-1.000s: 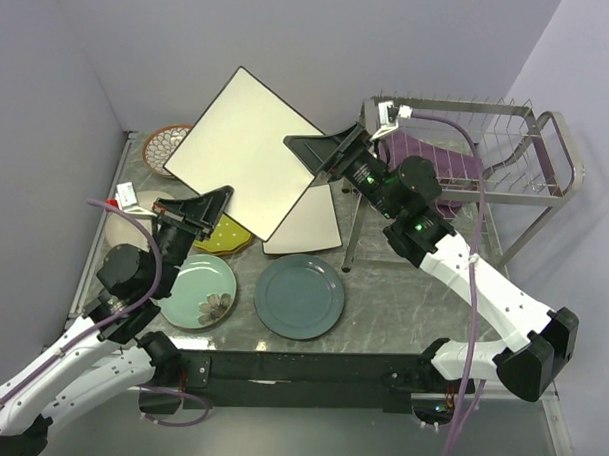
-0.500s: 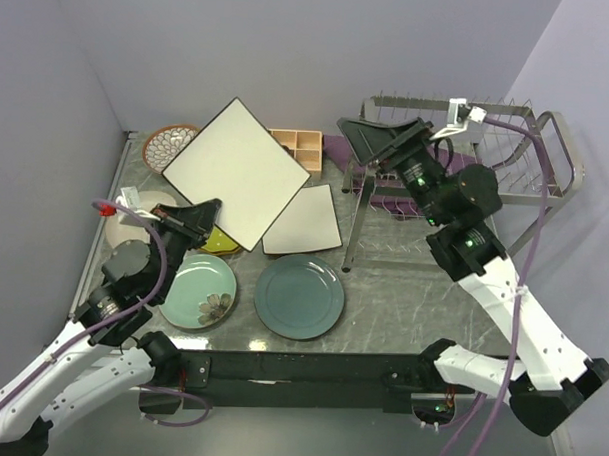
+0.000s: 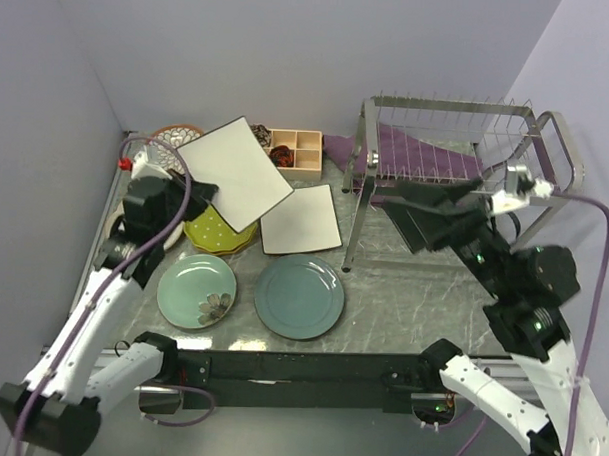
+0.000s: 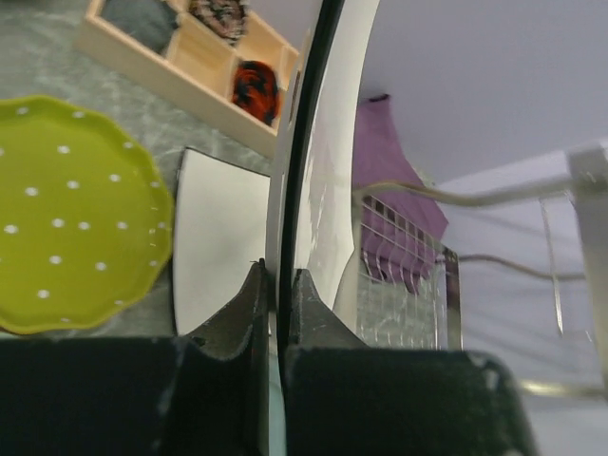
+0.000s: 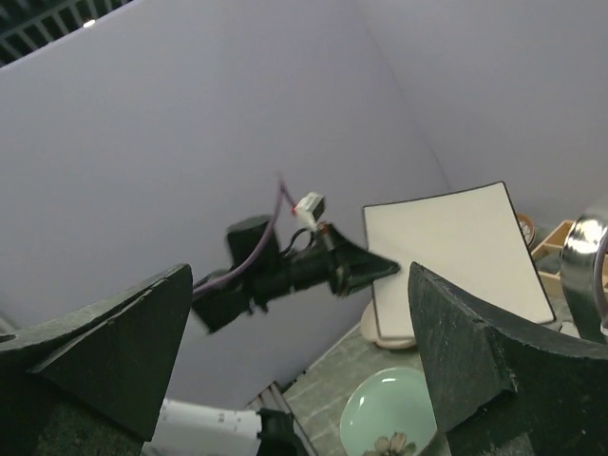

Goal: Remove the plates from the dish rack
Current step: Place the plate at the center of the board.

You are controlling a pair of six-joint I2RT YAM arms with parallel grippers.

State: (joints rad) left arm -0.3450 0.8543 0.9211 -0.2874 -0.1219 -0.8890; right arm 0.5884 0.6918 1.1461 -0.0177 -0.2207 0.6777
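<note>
Yellow-green plate (image 3: 216, 233) lies under the held white square (image 3: 233, 173), wooden tray (image 3: 304, 172) beside.

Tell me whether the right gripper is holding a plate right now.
No: the right gripper stands wide open with nothing between its jaws.

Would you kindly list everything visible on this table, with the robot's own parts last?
held square plate: one, white, tilted, left
flat square plate: one, white, table centre
yellow-green plate: one, dotted, left
floral plate: one, pale green, near left
teal plate: one, teal, near centre
patterned plate: one, brown-rimmed, far left
wooden tray: one, tan, far centre
dish rack: one, silver, right
purple cloth: one, purple, at the rack
left gripper: one, black, gripping held square plate
right gripper: one, black, open, right
</note>
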